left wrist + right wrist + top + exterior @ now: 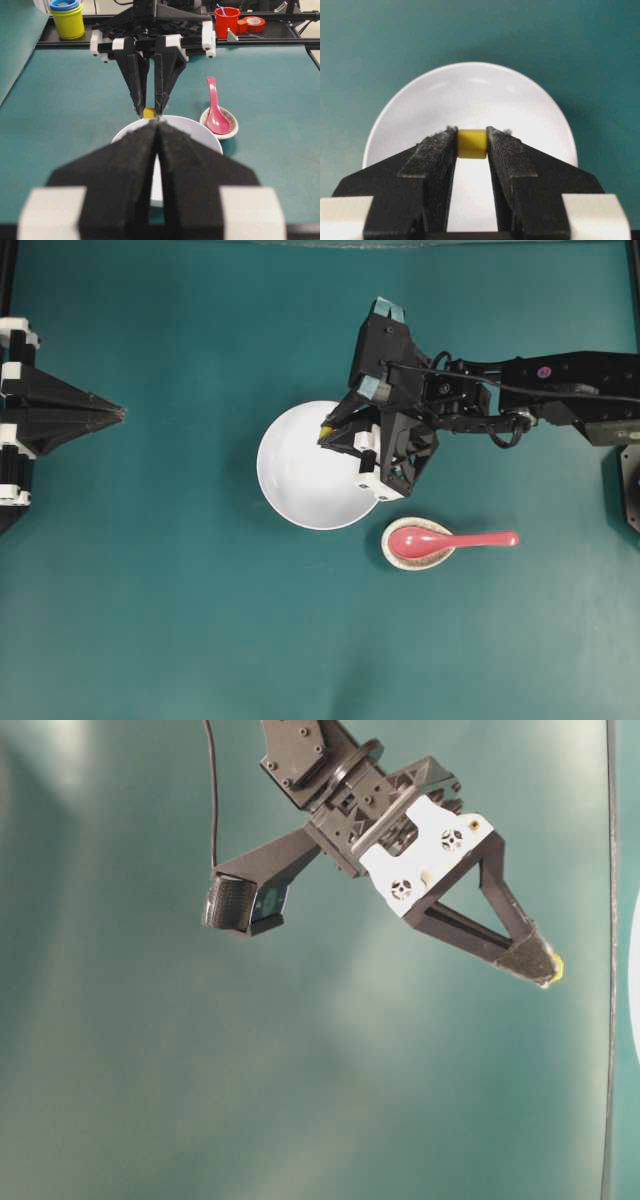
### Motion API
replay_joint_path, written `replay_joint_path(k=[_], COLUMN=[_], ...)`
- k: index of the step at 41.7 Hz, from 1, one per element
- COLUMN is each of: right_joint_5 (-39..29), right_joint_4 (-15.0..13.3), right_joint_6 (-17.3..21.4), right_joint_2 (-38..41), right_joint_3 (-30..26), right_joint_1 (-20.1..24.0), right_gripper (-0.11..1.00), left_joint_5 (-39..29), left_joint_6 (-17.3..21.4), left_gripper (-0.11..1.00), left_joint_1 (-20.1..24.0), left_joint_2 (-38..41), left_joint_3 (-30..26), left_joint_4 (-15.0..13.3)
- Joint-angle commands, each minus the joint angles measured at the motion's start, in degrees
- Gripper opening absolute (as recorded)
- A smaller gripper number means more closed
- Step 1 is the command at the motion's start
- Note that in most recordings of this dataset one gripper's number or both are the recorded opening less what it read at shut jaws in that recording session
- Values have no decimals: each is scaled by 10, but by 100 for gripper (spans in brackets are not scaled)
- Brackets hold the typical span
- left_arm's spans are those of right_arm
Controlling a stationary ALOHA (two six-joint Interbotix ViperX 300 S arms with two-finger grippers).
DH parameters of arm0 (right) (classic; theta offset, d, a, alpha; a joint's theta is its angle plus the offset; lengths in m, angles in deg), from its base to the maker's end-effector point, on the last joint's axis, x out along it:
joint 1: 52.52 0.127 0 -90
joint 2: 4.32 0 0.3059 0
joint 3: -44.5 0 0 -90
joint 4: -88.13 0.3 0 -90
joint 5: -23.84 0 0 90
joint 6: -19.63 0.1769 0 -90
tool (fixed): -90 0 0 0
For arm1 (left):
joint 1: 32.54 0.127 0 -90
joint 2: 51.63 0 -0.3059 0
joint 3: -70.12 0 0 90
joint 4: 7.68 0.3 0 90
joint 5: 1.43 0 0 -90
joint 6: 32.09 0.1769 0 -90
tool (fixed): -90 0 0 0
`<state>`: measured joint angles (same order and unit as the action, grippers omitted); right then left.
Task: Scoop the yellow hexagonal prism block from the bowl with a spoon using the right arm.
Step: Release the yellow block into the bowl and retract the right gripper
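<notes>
The tiny yellow hexagonal prism block (pixel 472 143) is pinched between the two fingertips of my right gripper (pixel 472 136), both pads touching it. The gripper hangs over the large white bowl (pixel 470 90), at its far-right rim in the overhead view, where the block (pixel 326 430) peeks out at the right gripper (pixel 327 436) tip above the bowl (pixel 300 480). The red-pink spoon (pixel 450 539) lies untouched with its scoop in a small speckled dish (pixel 392 556) to the bowl's right. My left gripper (pixel 120 413) rests shut at the far left, holding nothing.
In the left wrist view, stacked yellow and blue cups (pixel 67 20), a red cup (pixel 227 21) and a roll of red tape (pixel 253 22) stand on the black rail beyond the teal table. The spoon (pixel 216 112) and dish (pixel 231 131) lie right of the bowl (pixel 200 132).
</notes>
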<state>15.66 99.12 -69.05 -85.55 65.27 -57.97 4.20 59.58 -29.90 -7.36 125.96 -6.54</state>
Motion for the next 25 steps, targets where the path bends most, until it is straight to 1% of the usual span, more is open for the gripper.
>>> replay_joint_path(k=[1,2,4,6,9,12,18,25], right_joint_5=[4,3,1,-3,-8,-11,-11,-11], right_joint_4=[1,1,1,1,1,1,2,1], right_joint_6=[2,2,2,2,2,2,10,44], right_joint_2=[-15,-15,-16,-17,-21,-27,-53,-110], right_joint_3=[-5,-4,-4,-2,4,11,45,106], right_joint_1=[3,3,4,5,9,14,29,47], right_gripper=[31,34,45,54,60,58,54,53], left_joint_5=[3,3,2,3,2,2,2,2], left_joint_6=[-1,-1,-1,0,-1,-1,-3,-4], left_gripper=[0,0,0,0,0,0,0,0], left_joint_1=[1,1,1,1,1,1,1,1], left_joint_2=[4,4,4,3,4,4,4,4], left_joint_3=[-13,-13,-13,-13,-13,-13,-13,-13], left_joint_4=[2,2,2,2,2,2,2,2])
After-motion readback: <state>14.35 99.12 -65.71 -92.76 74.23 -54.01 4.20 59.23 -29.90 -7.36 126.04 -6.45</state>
